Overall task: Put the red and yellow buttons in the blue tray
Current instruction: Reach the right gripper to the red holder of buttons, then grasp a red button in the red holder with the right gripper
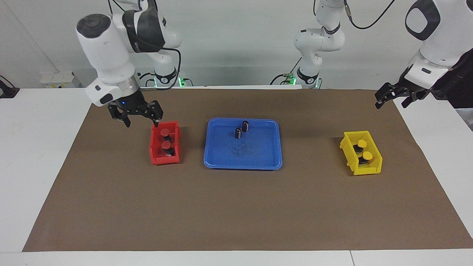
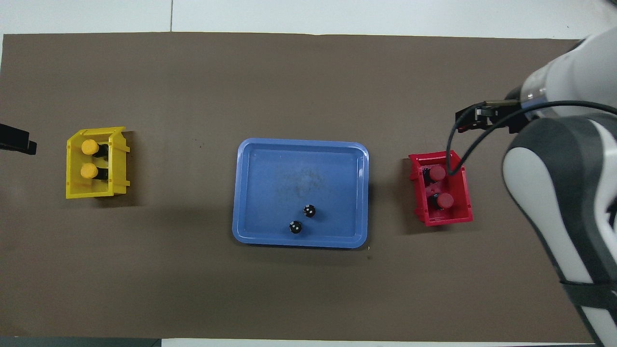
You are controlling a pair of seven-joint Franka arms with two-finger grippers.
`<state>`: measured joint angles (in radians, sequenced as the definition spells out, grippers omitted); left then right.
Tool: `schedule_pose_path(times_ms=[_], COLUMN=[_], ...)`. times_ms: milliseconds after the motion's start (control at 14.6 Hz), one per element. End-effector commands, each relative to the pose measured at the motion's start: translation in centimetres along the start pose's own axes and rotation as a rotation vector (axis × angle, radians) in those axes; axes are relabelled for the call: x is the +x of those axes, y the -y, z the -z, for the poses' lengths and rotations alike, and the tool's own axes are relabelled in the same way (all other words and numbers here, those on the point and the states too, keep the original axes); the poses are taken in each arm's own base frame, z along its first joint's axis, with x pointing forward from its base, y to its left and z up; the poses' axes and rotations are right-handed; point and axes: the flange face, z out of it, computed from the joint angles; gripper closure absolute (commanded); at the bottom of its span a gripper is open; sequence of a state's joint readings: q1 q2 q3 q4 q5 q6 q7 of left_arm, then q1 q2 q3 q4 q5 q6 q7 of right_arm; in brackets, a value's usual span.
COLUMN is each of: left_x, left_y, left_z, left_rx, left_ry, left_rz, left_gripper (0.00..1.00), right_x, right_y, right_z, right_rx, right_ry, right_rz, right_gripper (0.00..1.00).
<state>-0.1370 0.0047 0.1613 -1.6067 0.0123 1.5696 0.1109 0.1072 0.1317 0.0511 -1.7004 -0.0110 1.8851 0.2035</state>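
right fingers (image 1: 142,121) spread, empty | just beside red bin (image 1: 155,157); red buttons (image 1: 164,132) inside

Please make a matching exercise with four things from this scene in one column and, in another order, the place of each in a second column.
Things
1. red buttons
2. yellow buttons
3. dark cylinders
4. right gripper

Places
A. in the blue tray
B. in the yellow bin
C. up in the air, by the red bin's rim
D. in the red bin

Pairs: 1-D, 2-B, 3-A, 4-C
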Motion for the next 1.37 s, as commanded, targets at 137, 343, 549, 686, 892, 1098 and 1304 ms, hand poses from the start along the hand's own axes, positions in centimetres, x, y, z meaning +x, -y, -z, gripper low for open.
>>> schedule_pose_path(times_ms=[137, 343, 549, 686, 892, 1098, 1304], left_x=[-1.7, -1.8, -1.9, -2.2, -2.2, -2.3, -2.7], left_y=[1.5, 2.2, 2.2, 2.2, 2.2, 2.2, 2.3], left_z=[0.2, 0.1, -0.2, -0.4, -0.7, -0.7, -1.2], left_rx=[0.016, 0.015, 0.014, 0.012, 0.011, 0.012, 0.008], left_ry=[0.022, 0.026, 0.033, 0.029, 0.033, 0.023, 0.03], left_rz=[0.033, 0.045, 0.057, 0.055, 0.055, 0.056, 0.055], left_gripper=[0.0, 0.0, 0.0, 0.0, 0.0, 0.0, 0.0], right_x=[-2.1, -3.6, -4.7, -5.1, -5.7, -6.4, -6.9], right_y=[-0.8, -0.8, -1.0, -1.8, -1.5, -1.8, -2.2], right_z=[-7.7, -10.5, -12.8, -13.1, -13.6, -14.1, -14.7], right_rx=[0.024, 0.061, 0.059, 0.056, 0.055, 0.053, 0.052], right_ry=[-0.013, -0.009, -0.009, 0.003, 0.005, 0.013, 0.005], right_rz=[-0.02, -0.041, -0.011, 0.028, 0.035, 0.041, 0.055], right_gripper=[0.14, 0.26, 0.28, 0.33, 0.34, 0.34, 0.34])
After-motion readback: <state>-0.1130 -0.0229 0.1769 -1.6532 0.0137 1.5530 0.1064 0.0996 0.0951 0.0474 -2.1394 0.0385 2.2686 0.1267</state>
